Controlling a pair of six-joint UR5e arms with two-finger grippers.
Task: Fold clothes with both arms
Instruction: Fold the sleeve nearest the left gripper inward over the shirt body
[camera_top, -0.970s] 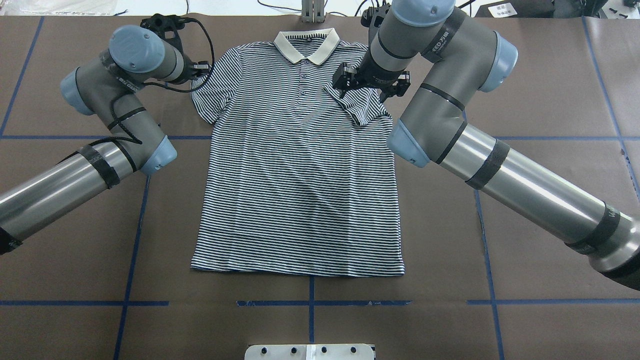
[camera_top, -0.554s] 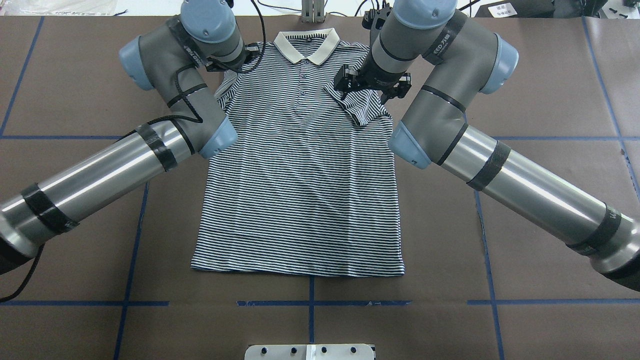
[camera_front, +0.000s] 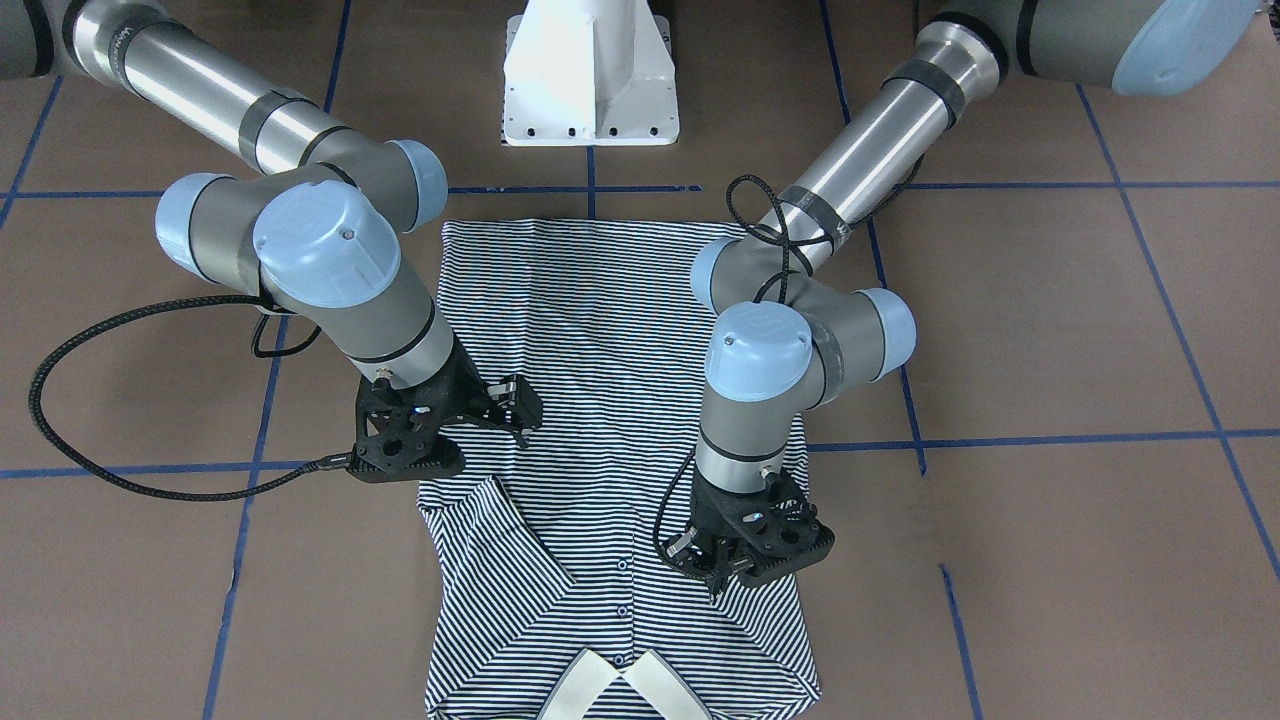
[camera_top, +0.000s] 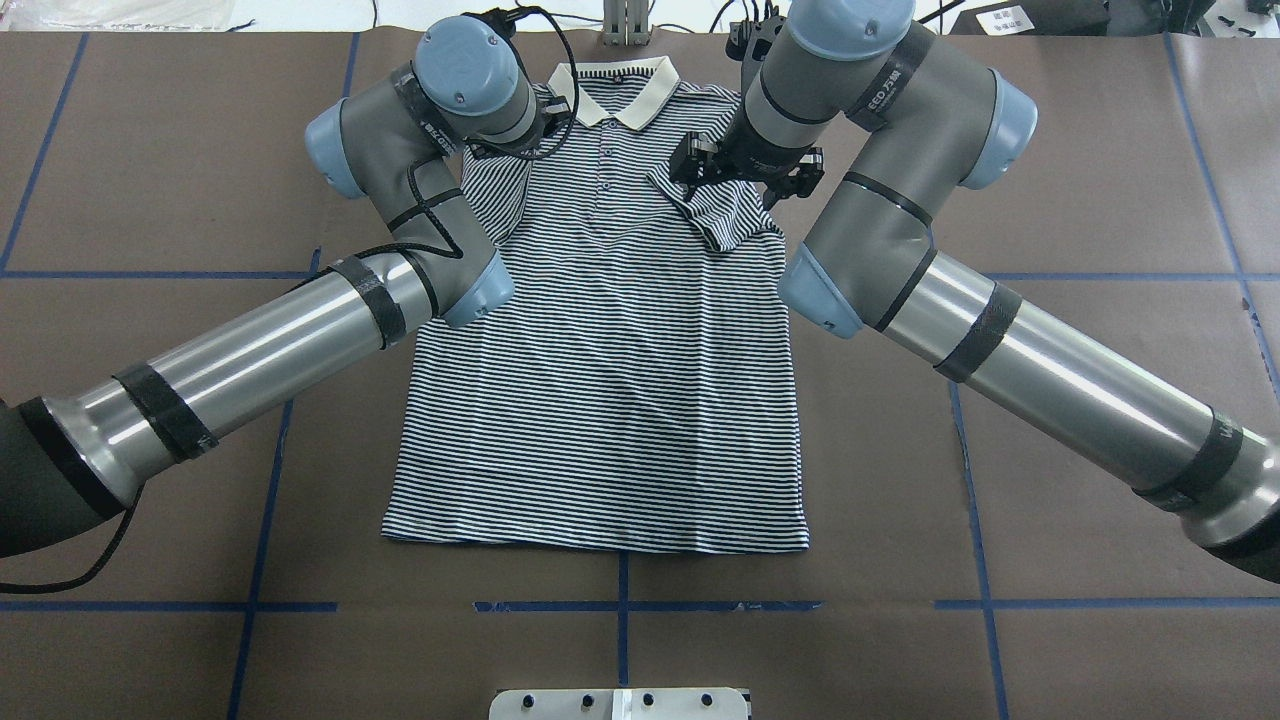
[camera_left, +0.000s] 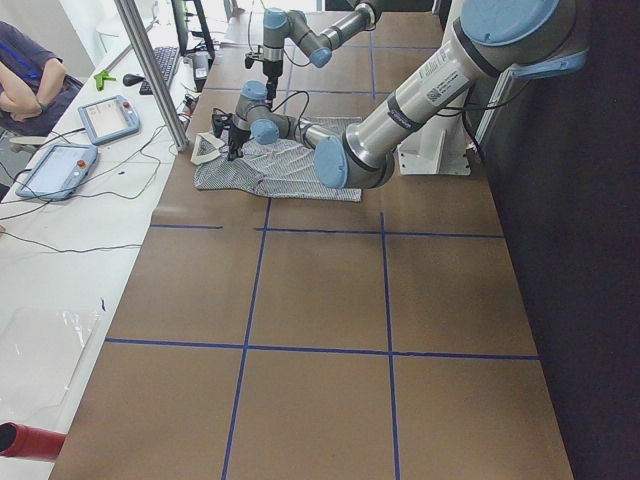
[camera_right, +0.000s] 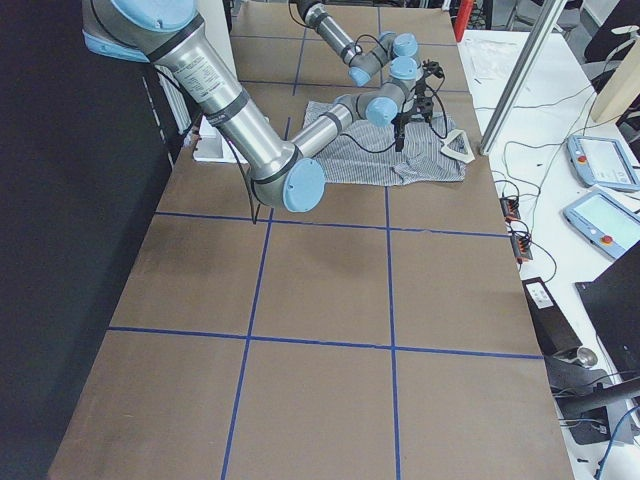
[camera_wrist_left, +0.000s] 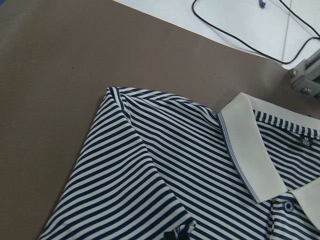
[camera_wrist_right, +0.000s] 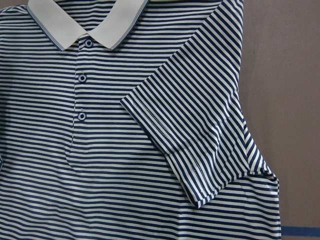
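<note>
The striped polo shirt (camera_top: 600, 380) lies flat on the brown table, its cream collar (camera_top: 612, 90) at the far edge. Its right sleeve (camera_wrist_right: 200, 130) lies folded in over the chest, loose. Just above that sleeve's hem corner my right gripper (camera_front: 515, 405) hovers open, holding nothing. My left gripper (camera_front: 718, 585) stands on the chest beside the collar, shut on the hem of the left sleeve (camera_top: 500, 190), which is pulled inward. In the left wrist view its dark fingertips (camera_wrist_left: 180, 233) pinch striped cloth at the bottom edge. In the overhead view the left wrist hides its fingers.
The white pedestal base (camera_front: 590, 75) stands behind the shirt's hem. A black cable (camera_front: 100, 400) loops out from the right wrist. Beyond the collar are a metal post (camera_left: 150, 70) and a white bench with teach pendants (camera_left: 105, 118); a person (camera_left: 25, 85) sits there.
My left arm has swung in from the left toward the collar, carrying the left sleeve over the shirt. The right arm and the folded right sleeve have not moved.
</note>
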